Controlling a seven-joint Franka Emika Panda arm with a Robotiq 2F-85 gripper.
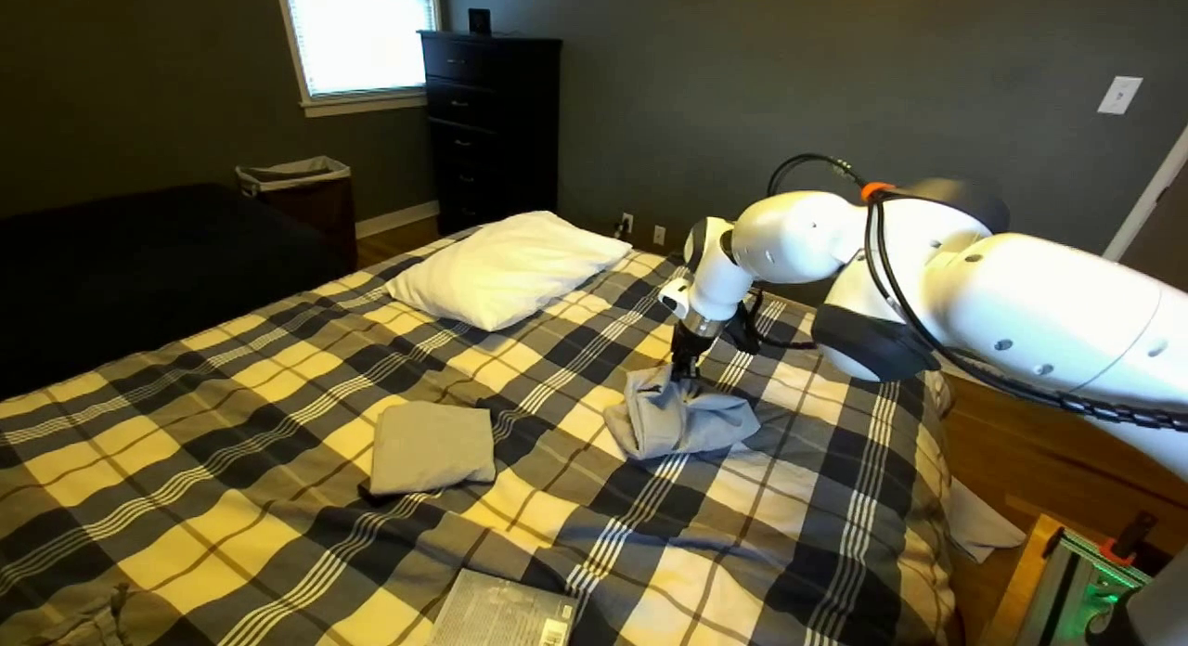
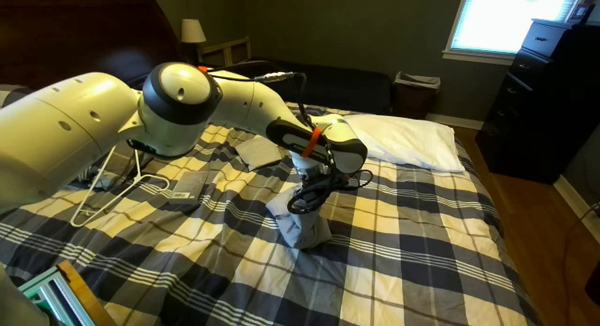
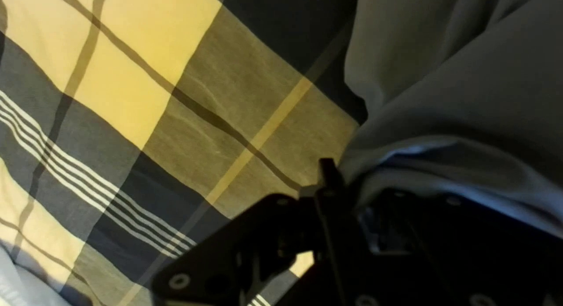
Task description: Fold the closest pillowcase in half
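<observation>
The end effector (image 1: 685,368) clamps part of the bunched pillowcase (image 1: 682,425) on the bed (image 1: 798,544), apart from the pillow (image 1: 510,270). Bunching could leave the fold crooked; a shallow pinch could slip under a sharp pull.

One gripper (image 1: 685,368), one grey pillowcase (image 1: 682,421), one folded cloth (image 1: 433,448), one pillow (image 1: 510,267), one clothes hanger (image 2: 138,178), one lamp (image 2: 192,31), one lined hamper (image 1: 317,200) and one dresser (image 1: 497,131) are showing.
</observation>
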